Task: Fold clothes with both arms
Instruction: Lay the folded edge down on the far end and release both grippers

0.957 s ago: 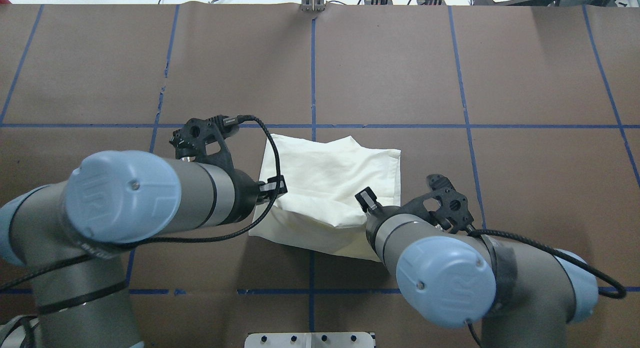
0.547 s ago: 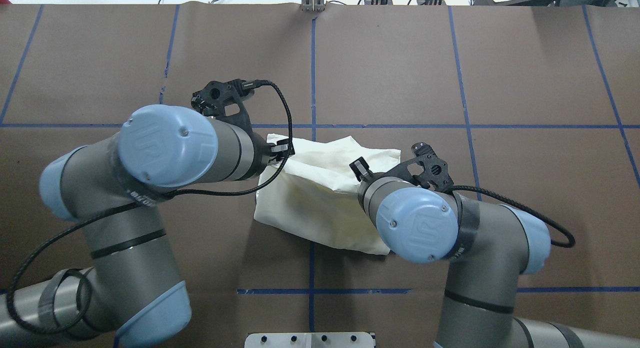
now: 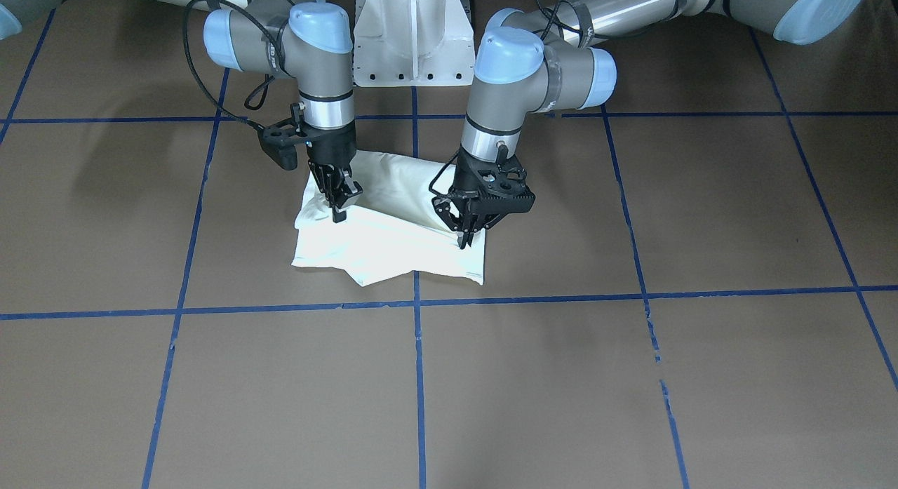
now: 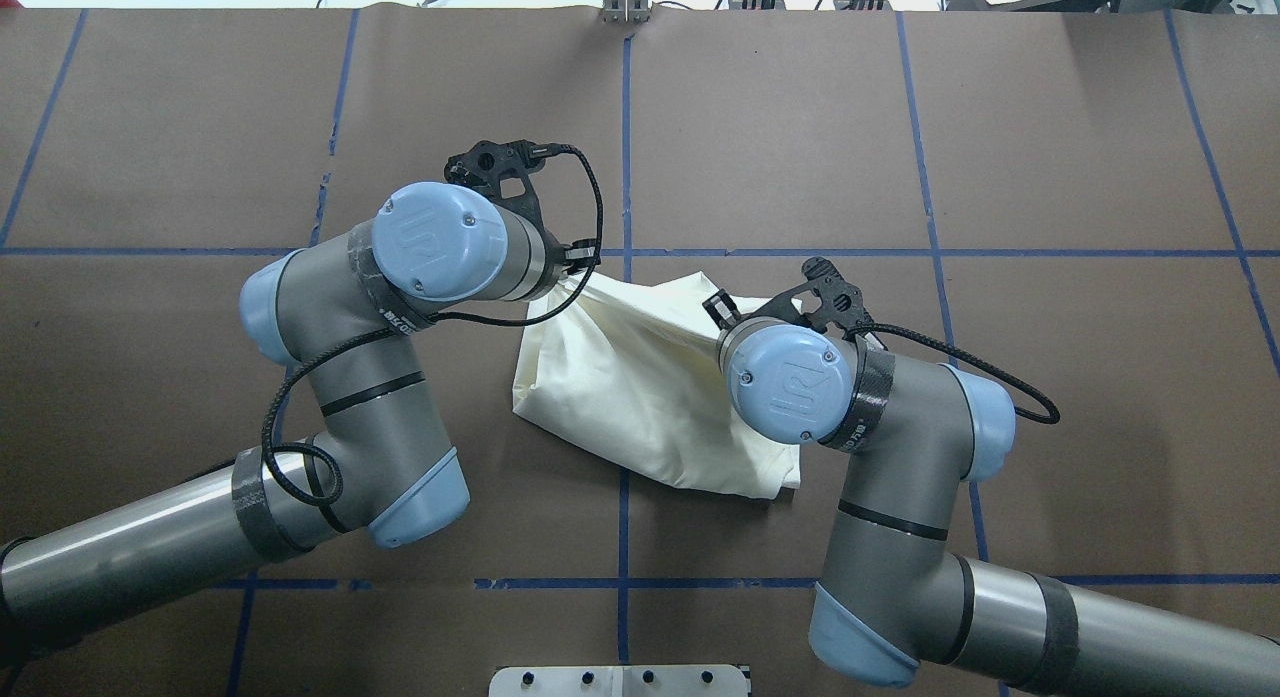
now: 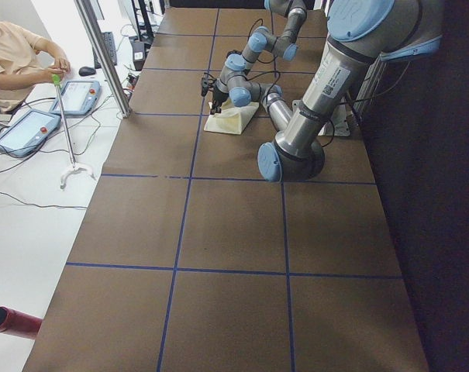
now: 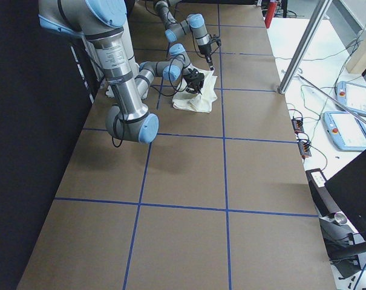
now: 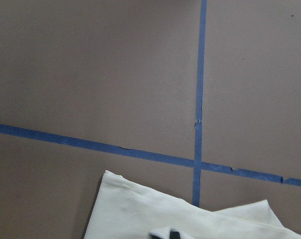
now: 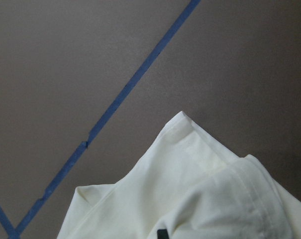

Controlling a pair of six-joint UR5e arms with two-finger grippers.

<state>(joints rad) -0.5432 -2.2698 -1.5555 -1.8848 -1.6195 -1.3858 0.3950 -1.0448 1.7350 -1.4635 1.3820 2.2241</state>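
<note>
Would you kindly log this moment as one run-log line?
stage: mid-fold | left gripper: shut on shirt | right gripper: shut on shirt | shirt: plain side up, held edge raised, rest on table

A cream cotton garment [image 7: 135, 219] fills the bottom edge, two folded corners pointing up; it lies on a flat brown paper table cover [image 7: 90, 64]; a slanting blue tape line [image 7: 90, 145] crosses an upright blue tape strip [image 7: 200, 74] just above the cloth; a small dark tip [image 7: 174, 233] shows against the fabric, too cropped to identify.
</note>
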